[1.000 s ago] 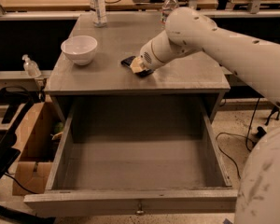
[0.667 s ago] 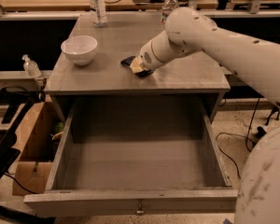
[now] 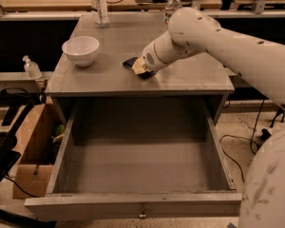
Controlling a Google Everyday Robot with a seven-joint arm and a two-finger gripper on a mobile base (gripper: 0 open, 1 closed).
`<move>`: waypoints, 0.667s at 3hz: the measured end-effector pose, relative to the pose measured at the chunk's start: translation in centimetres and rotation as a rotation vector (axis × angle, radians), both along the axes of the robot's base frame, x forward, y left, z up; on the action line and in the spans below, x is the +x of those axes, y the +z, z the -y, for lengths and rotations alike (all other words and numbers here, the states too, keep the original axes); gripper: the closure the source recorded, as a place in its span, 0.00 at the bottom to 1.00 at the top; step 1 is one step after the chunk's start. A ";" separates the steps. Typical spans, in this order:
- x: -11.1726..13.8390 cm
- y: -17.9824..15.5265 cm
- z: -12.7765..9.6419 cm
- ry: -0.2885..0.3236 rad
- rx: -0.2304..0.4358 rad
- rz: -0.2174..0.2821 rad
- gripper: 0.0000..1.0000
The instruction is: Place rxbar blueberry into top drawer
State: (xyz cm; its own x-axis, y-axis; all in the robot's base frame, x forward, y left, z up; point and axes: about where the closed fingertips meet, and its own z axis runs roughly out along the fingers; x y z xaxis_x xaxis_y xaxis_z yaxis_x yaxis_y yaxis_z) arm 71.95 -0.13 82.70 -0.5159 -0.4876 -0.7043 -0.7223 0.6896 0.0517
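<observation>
The rxbar blueberry is a dark flat bar lying on the grey tabletop, right of the white bowl. My gripper is down on the middle of the bar and covers part of it; dark ends of the wrapper show on both sides. The top drawer is pulled fully open below the tabletop. Its grey inside holds nothing, and a small metal knob sits on its front panel.
A white bowl stands at the left of the tabletop. Two water bottles stand at the back edge. A cardboard box sits on the floor left of the drawer, and cables lie on the floor to the right.
</observation>
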 end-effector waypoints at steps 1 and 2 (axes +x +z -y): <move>0.0 0.0 0.0 0.000 0.000 0.000 1.00; 0.0 0.0 0.0 0.000 0.000 0.000 1.00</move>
State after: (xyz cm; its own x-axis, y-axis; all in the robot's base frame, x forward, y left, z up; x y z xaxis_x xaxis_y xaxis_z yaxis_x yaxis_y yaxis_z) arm 71.95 -0.13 82.70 -0.5159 -0.4876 -0.7044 -0.7223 0.6896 0.0517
